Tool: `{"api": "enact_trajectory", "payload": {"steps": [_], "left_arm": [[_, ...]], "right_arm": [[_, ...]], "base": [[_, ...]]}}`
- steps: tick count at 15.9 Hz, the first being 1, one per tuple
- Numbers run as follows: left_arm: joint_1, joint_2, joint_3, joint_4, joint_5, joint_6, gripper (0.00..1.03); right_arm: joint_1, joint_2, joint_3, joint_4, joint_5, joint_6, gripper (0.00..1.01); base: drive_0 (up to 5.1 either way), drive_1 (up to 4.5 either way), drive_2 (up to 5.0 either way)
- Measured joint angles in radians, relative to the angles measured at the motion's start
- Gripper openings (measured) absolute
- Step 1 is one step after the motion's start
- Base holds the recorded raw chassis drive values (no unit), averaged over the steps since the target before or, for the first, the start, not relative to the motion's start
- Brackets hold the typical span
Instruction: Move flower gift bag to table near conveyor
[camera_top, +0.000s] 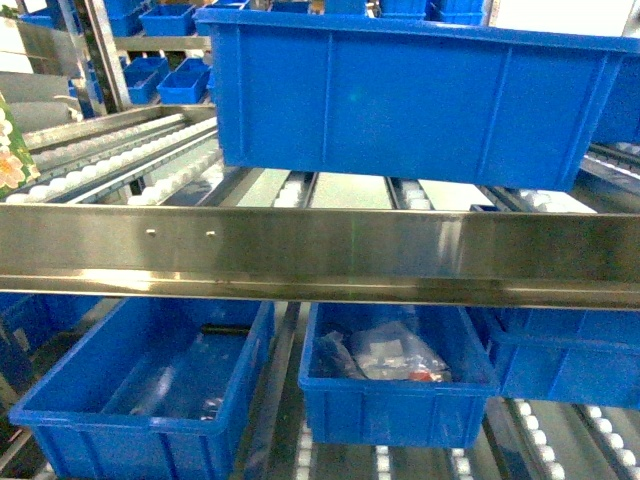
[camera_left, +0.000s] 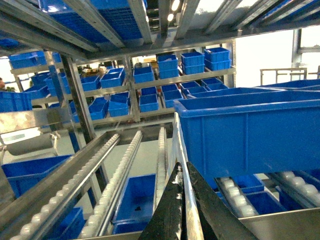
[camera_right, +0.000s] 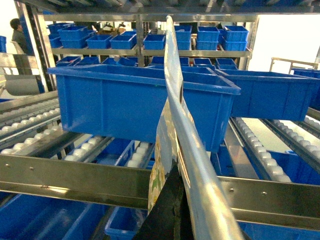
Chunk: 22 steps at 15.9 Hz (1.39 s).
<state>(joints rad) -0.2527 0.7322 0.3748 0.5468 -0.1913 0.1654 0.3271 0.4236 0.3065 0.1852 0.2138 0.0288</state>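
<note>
1. Dark fingers (camera_left: 161, 215) of the left tool (camera_left: 184, 172) fill the bottom of the left wrist view, clenched from both sides on the thin edge of the flower gift bag (camera_left: 186, 200), which rises edge-on between them.
2. Seen from the right wrist, the same bag stands upright and edge-on before the lens, its glossy rim curving upward and its floral side facing left. The right tool (camera_right: 167, 205) shows only as one dark finger against that floral side; whether it grips the bag cannot be told.
3. From the head camera, only a sliver of floral print shows at the far left edge, above the conveyor (camera_top: 110, 165), whose rows of white rollers slope through the metal racking.
4. One large blue bin (camera_top: 410, 95) sits on the rollers behind a shiny steel ledge (camera_top: 320, 255).
5. Lower bins (camera_top: 395, 385) sit beneath the ledge; the middle one holds bagged items.
6. More blue bins fill the racks behind.
</note>
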Motion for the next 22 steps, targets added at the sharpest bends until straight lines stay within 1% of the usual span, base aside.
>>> {"api": "enact_trajectory", "payload": {"steps": [11, 18, 22], "left_arm": [[0.0, 0.0, 0.0, -0.002, 0.0, 0.0, 0.02], [0.0, -0.001, 0.0, 0.0, 0.0, 0.0, 0.02], [0.0, 0.001, 0.0, 0.0, 0.0, 0.0, 0.02]], "right_arm": [[0.0, 0.0, 0.0, 0.001, 0.0, 0.0, 0.02], [0.0, 0.0, -0.001, 0.002, 0.0, 0.0, 0.02], [0.0, -0.002, -0.001, 0.003, 0.0, 0.0, 0.02]], "base": [[-4.6, 0.77, 3.9], [-5.0, 2.48, 2.5], [-4.5, 0.92, 4.0]]}}
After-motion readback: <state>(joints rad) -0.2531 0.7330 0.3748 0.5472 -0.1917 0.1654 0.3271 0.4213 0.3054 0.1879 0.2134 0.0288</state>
